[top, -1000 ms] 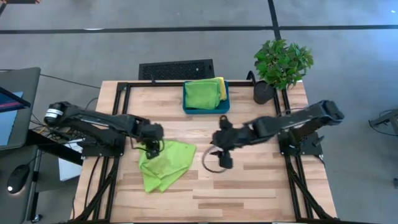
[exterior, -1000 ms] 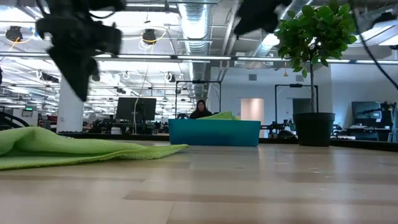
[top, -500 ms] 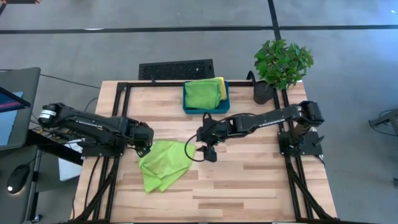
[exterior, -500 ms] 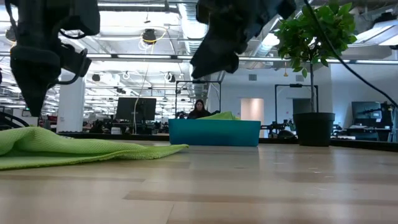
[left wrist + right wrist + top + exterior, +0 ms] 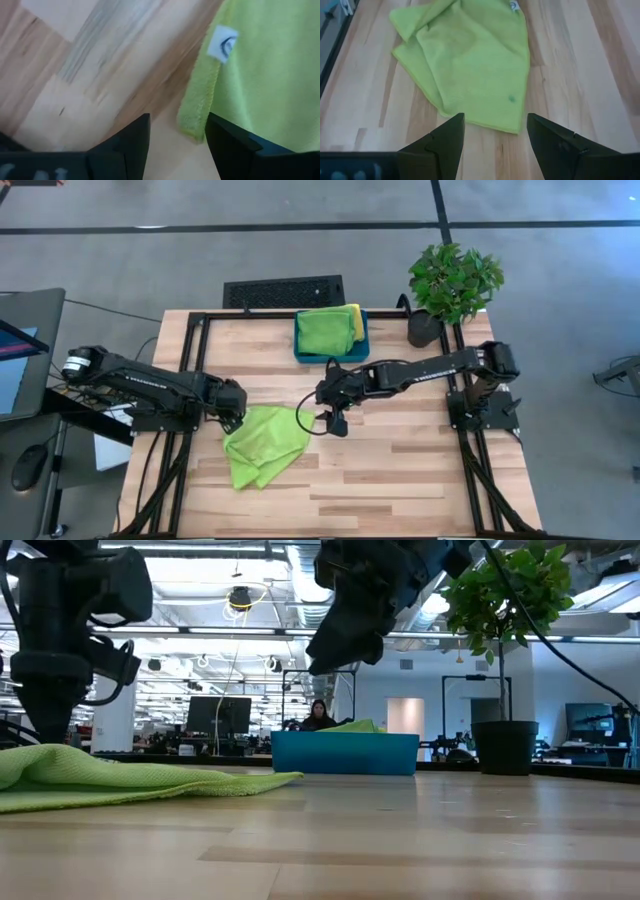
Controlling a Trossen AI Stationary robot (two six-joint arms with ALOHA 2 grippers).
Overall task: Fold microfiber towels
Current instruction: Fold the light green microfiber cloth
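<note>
Both hands, left and right, hover open at opposite corners of a crumpled green towel on the desk; the soft, limp cloth is likely best pinched at its corners.

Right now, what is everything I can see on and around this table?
Lime green towel: one, crumpled on the table's left half, between the two arms.
Teal bin: one, at the table's far edge, holding a lime green folded towel with a yellow towel beside it.
Potted plant: one, green leaves in a dark pot, far right corner.
Wooden table: one, light planks with a black frame.
Black mat: one, on the floor behind the table.
Person: one, far off in the room behind the bin.
Left pincer: open, at the towel's left corner.
Right pincer: open, just past the towel's right edge.
</note>
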